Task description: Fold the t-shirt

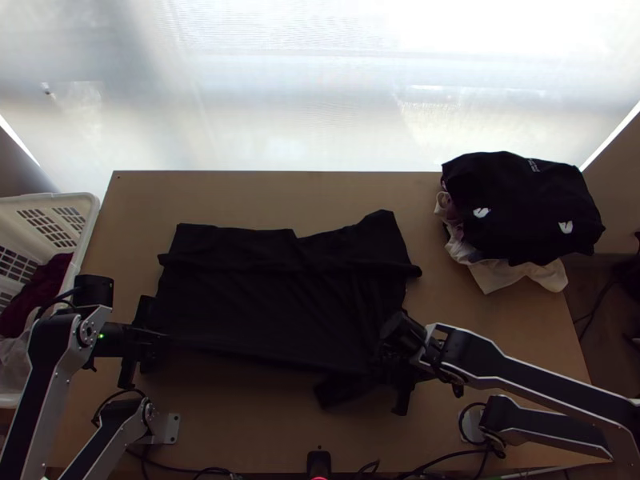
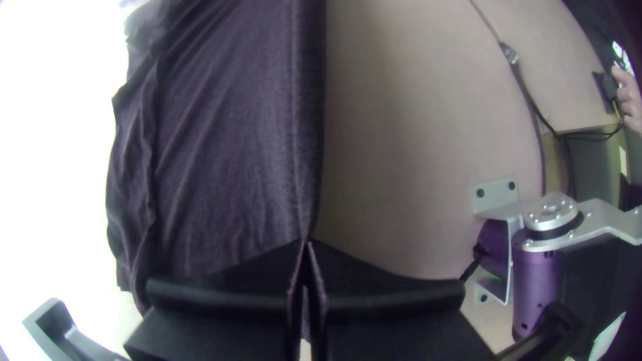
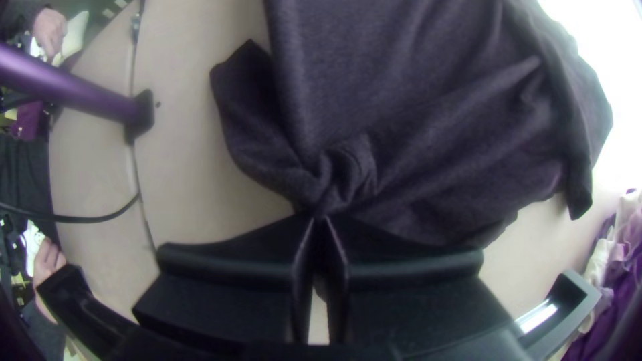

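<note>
The black t-shirt (image 1: 272, 300) lies across the middle of the table, doubled over with a loose layer along its far side. At its near left corner is my left gripper (image 1: 148, 344); in the left wrist view the left gripper (image 2: 306, 247) is shut on the edge of the t-shirt (image 2: 227, 134). My right gripper (image 1: 396, 364) is at the near right corner. From the right wrist view, the right gripper (image 3: 321, 224) is shut on a bunched part of the t-shirt (image 3: 414, 120), with a short flap sticking out beside it.
A pile of dark and light clothes (image 1: 520, 208) lies at the table's far right corner. A white basket (image 1: 88, 216) with clothes stands off the left edge. Bare table (image 1: 320, 192) runs along the far side. A person's hand (image 2: 627, 97) is past the near edge.
</note>
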Motion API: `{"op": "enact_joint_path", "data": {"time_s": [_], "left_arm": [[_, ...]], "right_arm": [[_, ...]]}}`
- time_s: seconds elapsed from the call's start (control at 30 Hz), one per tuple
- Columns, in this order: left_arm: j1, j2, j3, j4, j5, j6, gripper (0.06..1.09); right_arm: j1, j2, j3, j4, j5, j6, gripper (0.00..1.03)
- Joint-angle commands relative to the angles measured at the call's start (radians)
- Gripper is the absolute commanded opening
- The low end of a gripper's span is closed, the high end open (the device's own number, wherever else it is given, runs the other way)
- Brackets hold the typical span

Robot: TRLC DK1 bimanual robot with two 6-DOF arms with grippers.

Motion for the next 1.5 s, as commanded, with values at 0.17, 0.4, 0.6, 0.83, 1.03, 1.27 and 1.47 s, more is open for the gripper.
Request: {"op": "enact_joint_path", "data": {"time_s": [0.17,0.4,0.6,0.83,1.03,1.27,1.47], "left_arm": [[-0.068,0.217,0.022,0.277,-0.018,-0.054,0.09],[-0.048,0.429,0.184,0.371,-0.024,-0.074,0.09],[-0.042,0.510,0.270,0.374,-0.027,-0.079,0.09],[-0.041,0.605,0.293,0.417,-0.052,-0.072,0.09],[-0.047,0.668,0.287,0.501,-0.073,-0.072,0.09],[-0.050,0.705,0.289,0.530,-0.084,-0.066,0.09],[-0.056,0.717,0.275,0.558,-0.094,-0.059,0.09]], "right_arm": [[-0.227,0.113,0.110,0.063,-0.009,-0.090,0.03],[-0.376,0.221,0.237,0.066,-0.011,-0.156,0.03],[-0.428,0.284,0.314,0.066,-0.011,-0.159,0.03],[-0.495,0.405,0.383,0.066,-0.011,-0.171,0.03],[-0.529,0.486,0.441,0.066,-0.011,-0.165,0.03],[-0.552,0.521,0.475,0.066,-0.011,-0.148,0.03],[-0.560,0.561,0.549,0.066,-0.011,-0.121,0.03]]}}
